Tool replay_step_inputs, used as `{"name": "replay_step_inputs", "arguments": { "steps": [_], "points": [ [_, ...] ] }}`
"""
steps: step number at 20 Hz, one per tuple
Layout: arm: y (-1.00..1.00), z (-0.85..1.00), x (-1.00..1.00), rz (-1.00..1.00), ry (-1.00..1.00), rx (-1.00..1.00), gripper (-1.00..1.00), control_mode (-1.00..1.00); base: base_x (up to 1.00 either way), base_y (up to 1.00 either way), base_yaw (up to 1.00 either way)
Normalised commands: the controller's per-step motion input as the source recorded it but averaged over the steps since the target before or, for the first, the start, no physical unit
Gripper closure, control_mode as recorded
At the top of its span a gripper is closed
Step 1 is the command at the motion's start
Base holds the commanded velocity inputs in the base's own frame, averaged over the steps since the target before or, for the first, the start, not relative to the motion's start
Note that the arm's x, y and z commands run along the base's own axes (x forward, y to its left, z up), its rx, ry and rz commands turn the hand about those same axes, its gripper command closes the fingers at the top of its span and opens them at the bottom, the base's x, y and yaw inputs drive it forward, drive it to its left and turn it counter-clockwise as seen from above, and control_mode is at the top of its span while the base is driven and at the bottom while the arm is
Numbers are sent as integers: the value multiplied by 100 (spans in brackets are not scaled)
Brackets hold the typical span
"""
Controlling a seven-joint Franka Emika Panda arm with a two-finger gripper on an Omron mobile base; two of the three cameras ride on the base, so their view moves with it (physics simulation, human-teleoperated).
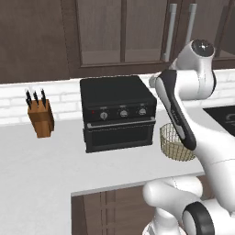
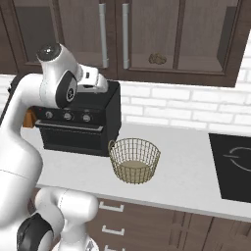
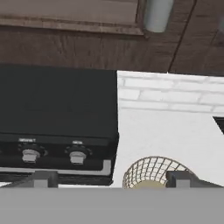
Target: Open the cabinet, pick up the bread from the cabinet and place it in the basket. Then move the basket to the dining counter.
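Right up close, the gripper hangs with its two dark fingertips spread wide, nothing between them. Just beyond those tips sits the black oven with its knobs, and beside it on the white worktop the basket, wire mesh, apparently empty though its bottom is hard to read. Above, the cabinet has its doors shut, grey bar handles side by side. Behind the door pane, a small brown lump on the shelf: the bread. Far left, a knife block stands on the worktop.
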Motion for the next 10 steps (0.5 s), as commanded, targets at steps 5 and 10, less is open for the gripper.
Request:
{"name": "replay_step_inputs", "arguments": {
  "steps": [5,10],
  "points": [
    [-49,100,3,-5,-39,-2,-100,-100,0,0,0],
    [-8,95,-1,-1,-19,1,-100,-100,0,0,0]
  ]
}}
